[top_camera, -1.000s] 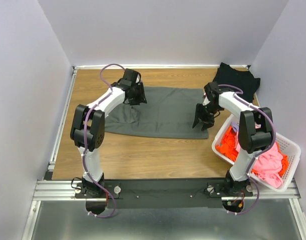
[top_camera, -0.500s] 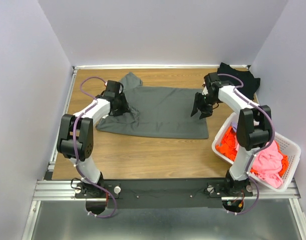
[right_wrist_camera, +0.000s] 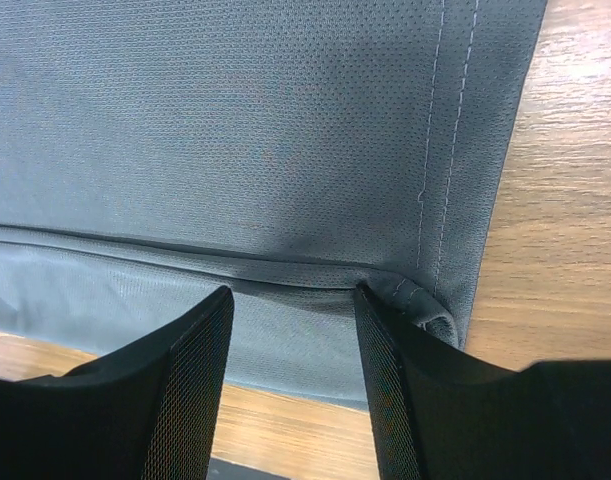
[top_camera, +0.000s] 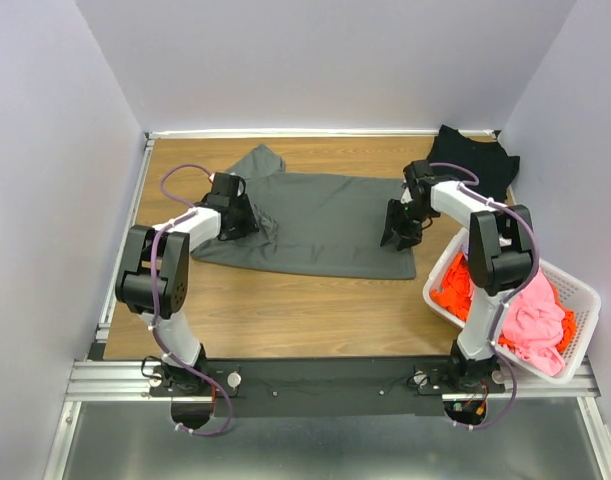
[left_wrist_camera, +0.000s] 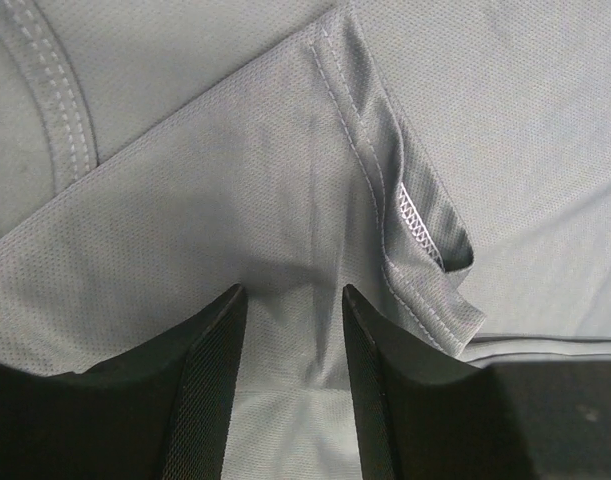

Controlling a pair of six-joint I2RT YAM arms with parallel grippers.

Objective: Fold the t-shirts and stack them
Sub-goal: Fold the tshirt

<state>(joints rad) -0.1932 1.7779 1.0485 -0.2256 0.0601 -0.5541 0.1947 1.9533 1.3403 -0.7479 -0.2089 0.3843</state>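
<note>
1. Dark grey cloth covers the middle of the table [top_camera: 285, 310]: the dark grey t-shirt [top_camera: 325, 225] is spread flat on the wood. Its hem is at the right, and one sleeve is turned toward the far edge at the left.
2. The left arm [top_camera: 185, 225] is bent low over the left end of that shirt, and the left jaws are set down on the cloth near the sleeve.
3. In the left wrist view the left jaws are shown parted, with nothing clamped. Grey cloth fills the gap between the two black fingers [left_wrist_camera: 210, 380], and faint creases run toward that gap. A stitched seam, partly folded over, lies just beyond the right-hand finger.
4. The right arm [top_camera: 455, 197] is reached over the right end of the shirt, and the right jaws are lowered by the hem.
5. In the right wrist view the right jaws are likewise shown spread, with nothing held. Between the fingers [right_wrist_camera: 190, 380] an upper layer of grey cloth ends in a fold over a lower layer. The double stitching of the hem is seen to the right, with bare wood beyond it.
6. The black t-shirt [top_camera: 472, 160] is laid at the far right corner of the table, apart from the grey one and just beyond the right arm.
7. A white slatted basket [top_camera: 588, 310] is set at the near right, askew to the table edge. An orange t-shirt [top_camera: 455, 288] is crumpled in its left part and a pink t-shirt [top_camera: 540, 320] in its right, the two touching.
</note>
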